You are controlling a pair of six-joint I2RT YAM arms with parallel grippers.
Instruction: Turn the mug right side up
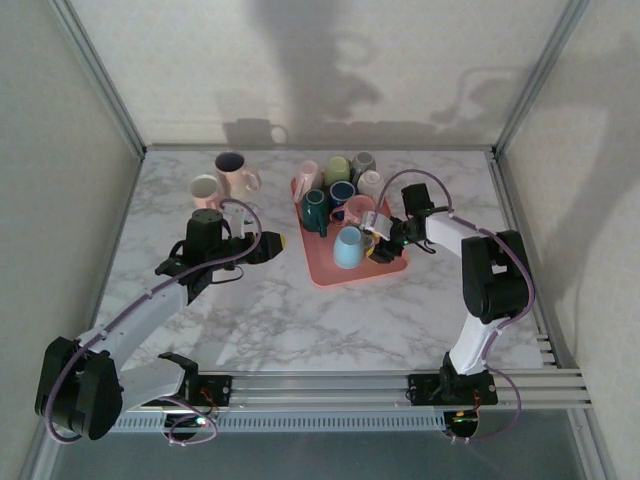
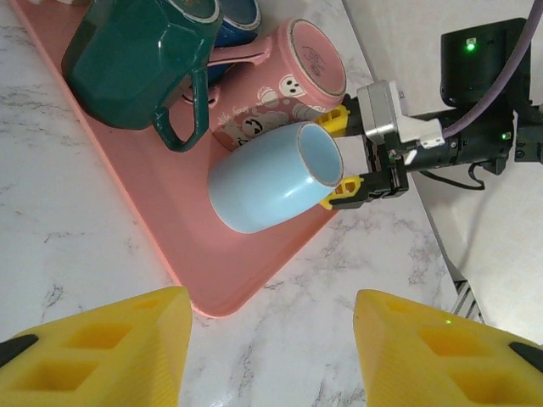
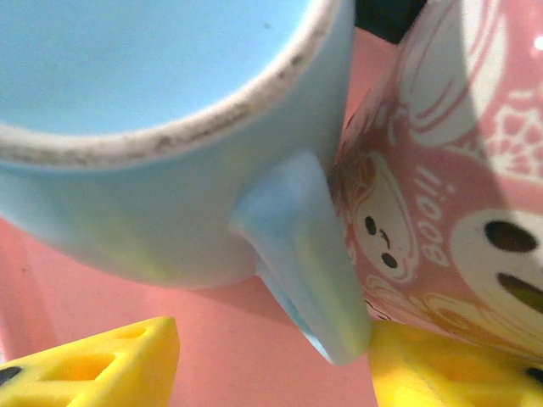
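A light blue mug [image 1: 348, 247] stands upside down on the pink tray [image 1: 335, 275]. The blue mug [image 2: 271, 178] rests against a pink cartoon mug [image 2: 280, 85], also upside down. My right gripper [image 1: 375, 232] is at the blue mug's handle, open. In the right wrist view the blue mug [image 3: 153, 127] has its handle [image 3: 305, 254] between my right gripper's [image 3: 271, 373] yellow fingers, touching the right finger with a gap on the left. My left gripper [image 2: 271, 348] hovers open over the marble by the tray's [image 2: 170, 229] near corner, holding nothing.
A dark green mug [image 2: 136, 59] and several other mugs crowd the back of the tray. A pink mug [image 1: 236, 172] and a white mug [image 1: 206, 190] stand upright on the table at the back left. Frame posts and walls enclose the table.
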